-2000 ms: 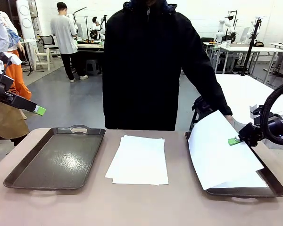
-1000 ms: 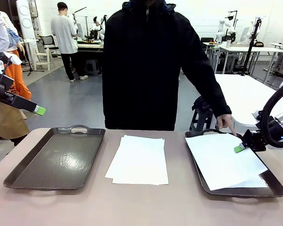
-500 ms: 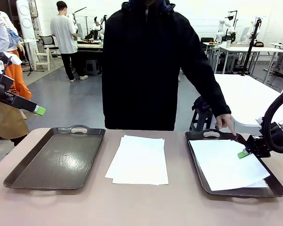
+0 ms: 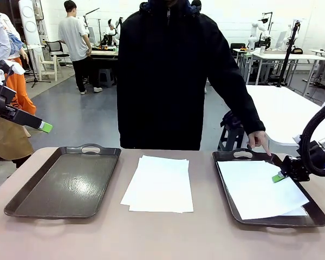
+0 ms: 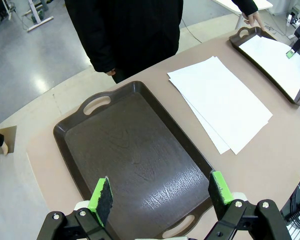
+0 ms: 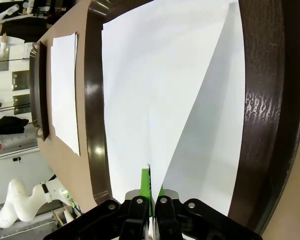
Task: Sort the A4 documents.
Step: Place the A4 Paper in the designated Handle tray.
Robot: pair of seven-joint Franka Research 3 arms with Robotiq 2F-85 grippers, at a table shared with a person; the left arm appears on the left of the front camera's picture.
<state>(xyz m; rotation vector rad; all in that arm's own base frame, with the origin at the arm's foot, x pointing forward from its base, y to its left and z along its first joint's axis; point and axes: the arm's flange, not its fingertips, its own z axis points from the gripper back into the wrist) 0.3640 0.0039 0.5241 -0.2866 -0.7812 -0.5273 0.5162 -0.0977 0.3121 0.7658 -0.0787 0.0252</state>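
Front view: the right jaws are pressed together, pinching the side edge of a white sheet [image 4: 257, 189] that lies in the right tray [image 4: 281, 222]. That edge is lifted a little. Right wrist view: another sheet [image 6: 215, 135] lies under it. A person's hand [image 4: 258, 142] points down at the tray's far rim. A pile [image 4: 160, 184] of sheets lies on the worktop [image 4: 151, 238] between the two trays. The left jaws are spread wide, up in the air above the left tray [image 5: 135, 165].
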